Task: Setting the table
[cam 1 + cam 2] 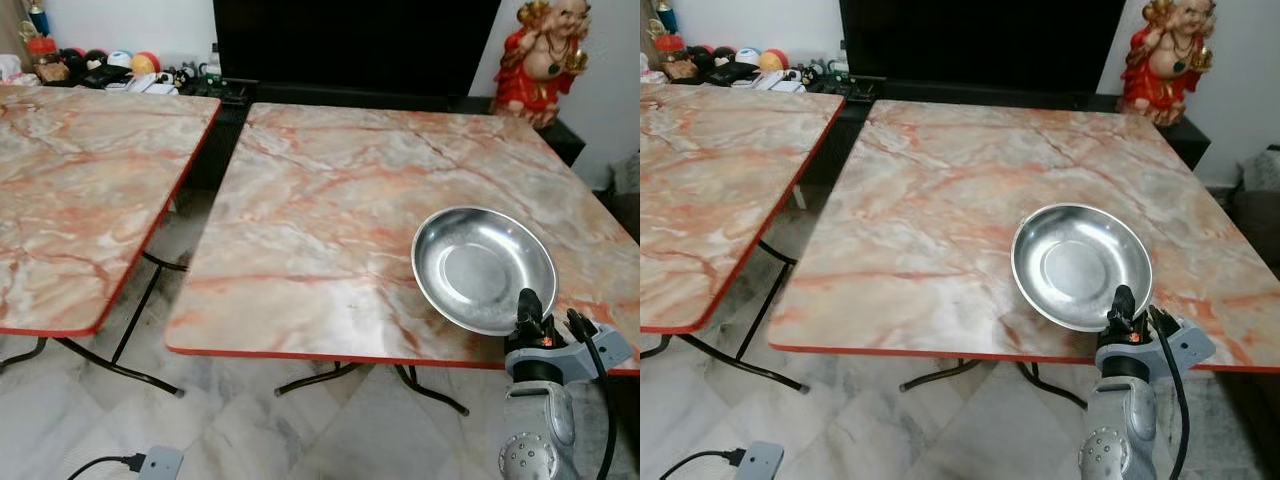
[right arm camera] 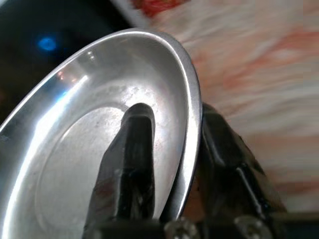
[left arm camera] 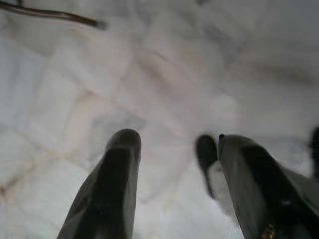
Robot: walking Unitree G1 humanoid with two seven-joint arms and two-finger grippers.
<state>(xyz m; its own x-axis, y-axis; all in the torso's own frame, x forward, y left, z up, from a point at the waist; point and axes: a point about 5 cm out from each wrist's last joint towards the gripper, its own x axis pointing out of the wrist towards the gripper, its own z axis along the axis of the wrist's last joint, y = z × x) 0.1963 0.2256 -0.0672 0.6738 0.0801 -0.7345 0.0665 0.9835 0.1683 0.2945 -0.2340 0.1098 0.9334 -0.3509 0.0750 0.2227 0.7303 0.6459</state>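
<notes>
A round, shallow metal dish (image 1: pixel 484 268) with a shiny, faintly scuffed inside is held above the near right part of the table (image 1: pixel 330 210), whose smooth top is marbled in pink, grey and orange with a thin red edge. The right gripper (image 1: pixel 548 320) grips the dish's near rim, one black finger (image 2: pixel 130 159) lying inside the bowl and the other under the lip, so the jaws are closed narrowly on the thin metal. A second table (image 1: pixel 80 190) of the same marbled finish stands to the left, apart by a gap. The left gripper (image 3: pixel 172 149) hangs over pale stone floor tiles (image 3: pixel 99 74), its two rounded black fingers spread well apart, holding nothing. A glossy red and gold statue (image 1: pixel 541 55) stands behind the table's far right corner.
</notes>
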